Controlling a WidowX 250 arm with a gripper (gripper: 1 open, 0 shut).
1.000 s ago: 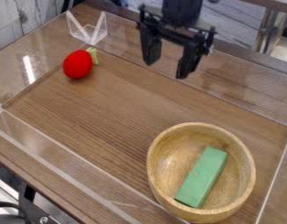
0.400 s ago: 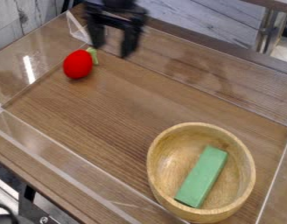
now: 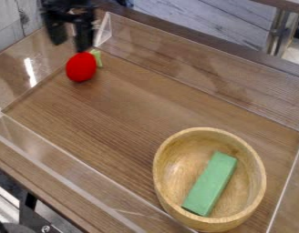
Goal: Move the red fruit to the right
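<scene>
The gripper (image 3: pixel 69 38) is at the far left, its fingers spread wide and holding nothing, with the red fruit (image 3: pixel 81 66) just on its near side on the wooden table (image 3: pixel 128 107); whether they touch I cannot tell. The fruit's rounded shape could make it roll if one finger meets it before the other, and its curved sides might let it slip from a shallow pinch. Coming down off-centre, the gripper could push it toward the table's left edge rather than take hold. Carried too low to the right, it might knock the bowl (image 3: pixel 163 173), which stands near right with a flat green block (image 3: pixel 210 185) inside. The bowl is round, pale and wood-like, the block smooth and rectangular, the tabletop brown with a faint grain
</scene>
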